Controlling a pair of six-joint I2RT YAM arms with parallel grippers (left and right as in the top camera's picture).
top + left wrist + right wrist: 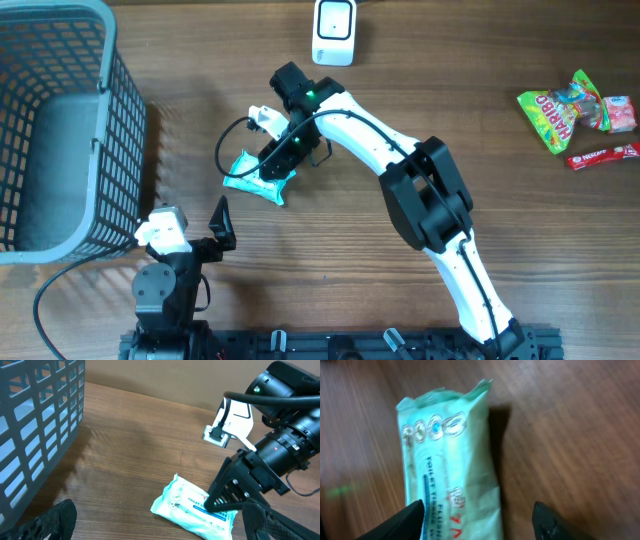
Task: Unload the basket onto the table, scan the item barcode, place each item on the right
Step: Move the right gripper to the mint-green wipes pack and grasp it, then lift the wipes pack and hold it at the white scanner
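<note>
Teal and white, the tissue packet [255, 180] lies flat on the wooden table [400, 300] in the overhead view, left of centre and just right of the grey mesh basket [110, 150]. We see the right arm stretched across from the near edge, with the right gripper [275, 165] down over the packet's right end. The white scanner [333, 32] stands at the far edge, apart from the packet. The left gripper [195, 232] is raised near the basket's front corner, spread wide and holding nothing. A green sweet bag [558, 112] and a red bar [603, 155] lie well off to the right.

From the left wrist we look across the wood at the packet, flat with its crimped end toward the basket. The right gripper's black fingers [227, 495] come down onto its far end. Our own fingertips [57, 520] show only at the bottom corners of this view, as far apart as they go, with nothing between them.

The right wrist view is blurred. The packet runs lengthwise down the left half, with blue and red print on its face. One fingertip [407, 520] sits against the packet's left edge; the other stands off to the right over bare wood, a dark strip of table between it and the packet. We judge these jaws part open, straddling the packet but not clamped on it.
</note>
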